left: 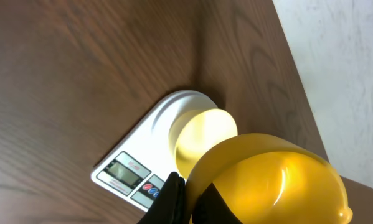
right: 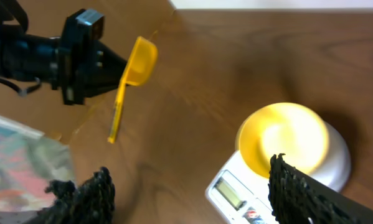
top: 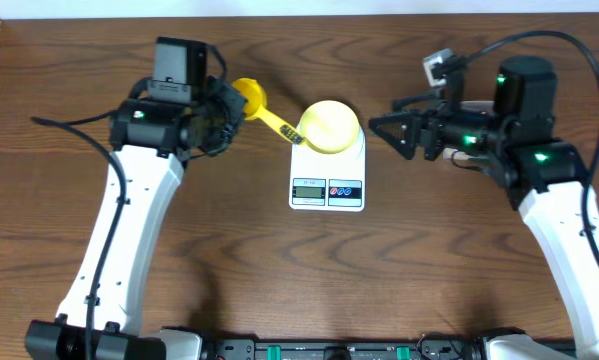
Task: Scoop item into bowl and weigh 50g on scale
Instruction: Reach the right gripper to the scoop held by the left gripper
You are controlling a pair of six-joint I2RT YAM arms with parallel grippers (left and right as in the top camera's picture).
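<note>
The pale yellow bowl (top: 329, 124) stands on the white scale (top: 327, 186) at mid-table and looks empty. It also shows in the left wrist view (left: 203, 135) and the right wrist view (right: 286, 140). My left gripper (top: 234, 108) is shut on a bright yellow scoop (top: 251, 97), held above the table left of the bowl, its handle pointing toward the bowl. The scoop fills the lower right of the left wrist view (left: 273, 180). My right gripper (top: 391, 130) is open and empty, just right of the bowl. No beans are in view.
The scale's display (left: 129, 170) faces the table's front edge. A clear crinkled bag or tub (right: 24, 162) lies at the left edge of the right wrist view. The table's back edge (left: 298, 74) is close behind the scale.
</note>
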